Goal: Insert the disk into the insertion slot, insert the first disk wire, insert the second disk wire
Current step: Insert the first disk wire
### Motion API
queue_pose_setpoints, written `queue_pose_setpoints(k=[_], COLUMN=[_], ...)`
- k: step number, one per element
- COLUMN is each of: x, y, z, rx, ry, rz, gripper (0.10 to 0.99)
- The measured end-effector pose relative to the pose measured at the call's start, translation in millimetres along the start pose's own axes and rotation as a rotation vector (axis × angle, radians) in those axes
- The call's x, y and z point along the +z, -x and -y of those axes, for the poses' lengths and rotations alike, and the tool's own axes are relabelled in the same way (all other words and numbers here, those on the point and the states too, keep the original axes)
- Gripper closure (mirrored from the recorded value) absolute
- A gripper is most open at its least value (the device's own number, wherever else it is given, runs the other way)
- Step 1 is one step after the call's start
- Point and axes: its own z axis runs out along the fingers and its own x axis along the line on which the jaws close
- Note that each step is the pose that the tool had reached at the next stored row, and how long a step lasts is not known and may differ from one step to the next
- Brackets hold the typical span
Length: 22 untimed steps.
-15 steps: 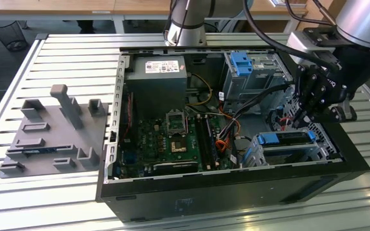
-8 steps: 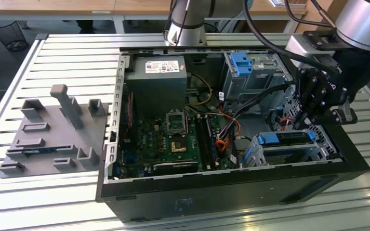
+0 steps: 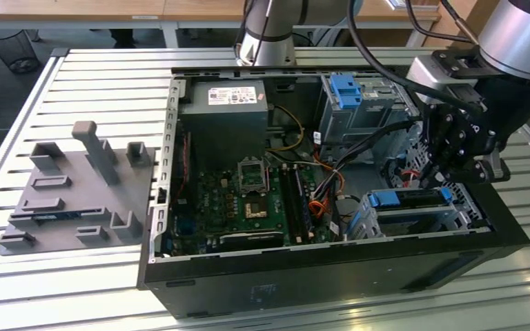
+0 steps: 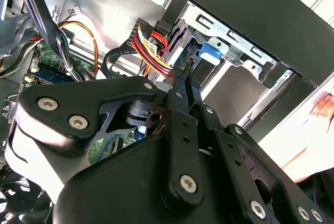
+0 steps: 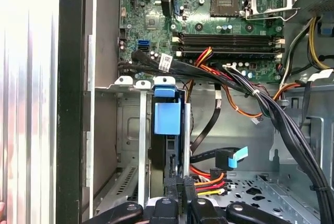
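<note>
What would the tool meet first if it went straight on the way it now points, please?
Most likely the disk, seated in the insertion slot directly ahead of the tool; red and yellow wires lie beside that line. Depth is unclear.

A table (image 3: 90,76) of pale metal slats carries everything, the slats running from the exterior view's left to its right. An open black computer case (image 3: 339,283) lies on its side on the table's right half, its open side facing up, and it reaches from close to the far edge almost to the near one. Just beside it on the left, a flat grey plate (image 3: 63,207) rests on the slats, with grey blocks and posts of differing height standing up from it. At the far edge, behind the case, the robot arm's base (image 3: 267,45) rises from the table.
</note>
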Motion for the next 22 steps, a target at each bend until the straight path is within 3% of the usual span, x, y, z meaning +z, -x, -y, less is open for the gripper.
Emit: queue_pose_setpoints(k=[13, 22], x=[4.4, 5.6], y=[-4.3, -3.3], z=[-2.8, -3.0], rx=[-0.010, -0.010], ry=[-0.014, -0.015], rz=[0.0003, 0.0004], gripper=[0.922, 0.922])
